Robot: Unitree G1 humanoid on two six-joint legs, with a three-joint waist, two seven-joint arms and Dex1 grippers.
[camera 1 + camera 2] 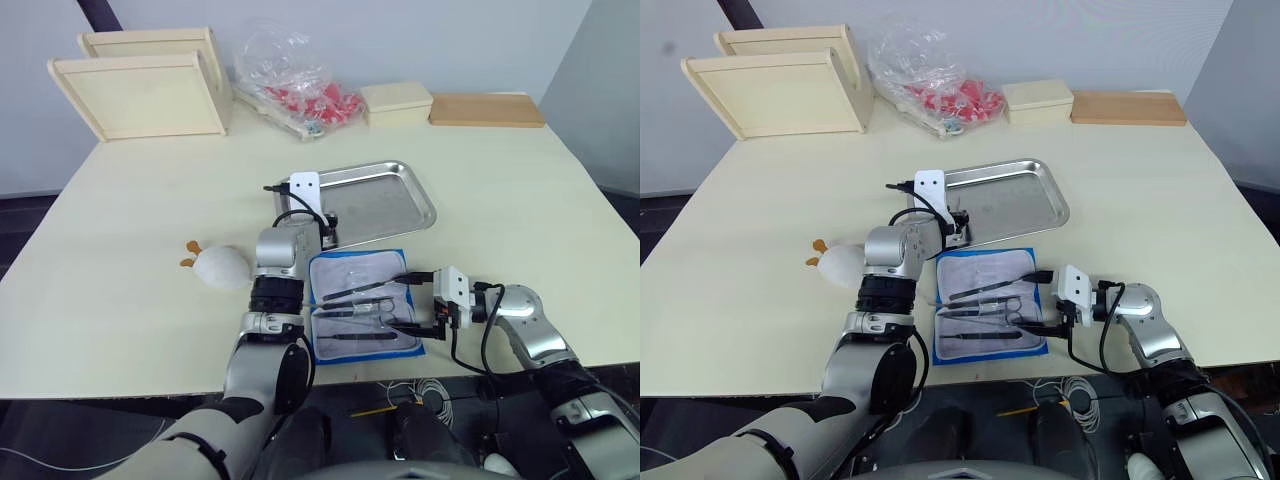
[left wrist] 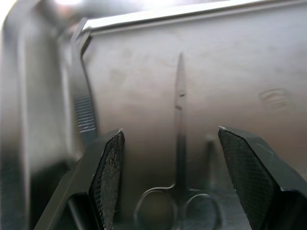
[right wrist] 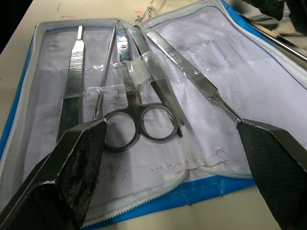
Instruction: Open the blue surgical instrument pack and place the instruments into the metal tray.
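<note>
Lying open and flat on the pale bench (image 1: pixel 130 250), near its front edge: blue surgical instrument pack (image 1: pixel 362 305), grey-white lining up, just in front of the metal tray (image 1: pixel 385 200). Tucked under clear pocket strips in the lining: several instruments (image 3: pixel 139 96), namely ring-handled scissors (image 3: pixel 136 122), a flat scalpel-type handle (image 3: pixel 72 91) beside them and another with a thin neck angled across the other half. Inside the tray, seen from the left wrist: another pair of scissors (image 2: pixel 178 158) lying flat on the steel floor, and a ribbed tweezer-like tool (image 2: pixel 84 108) along one wall.

Left end effector (image 2: pixel 168 177) held low over the tray's near-left corner, fingers apart, holding nothing, scissors lying between them below. Right end effector (image 3: pixel 168 167) at the pack's right edge, fingers wide apart, empty, pointing across the open lining towards the ring handles.

Just left of the left forearm: a small white rounded toy with orange bits (image 1: pixel 218 266), resting on the bench. Along the far edge: two pale wooden boxes (image 1: pixel 140 85) tipped against each other, a clear plastic bag of red items (image 1: pixel 295 80), a small cream box (image 1: pixel 396 102) and a flat wooden board (image 1: pixel 487 109), all well apart from the tray and pack.
</note>
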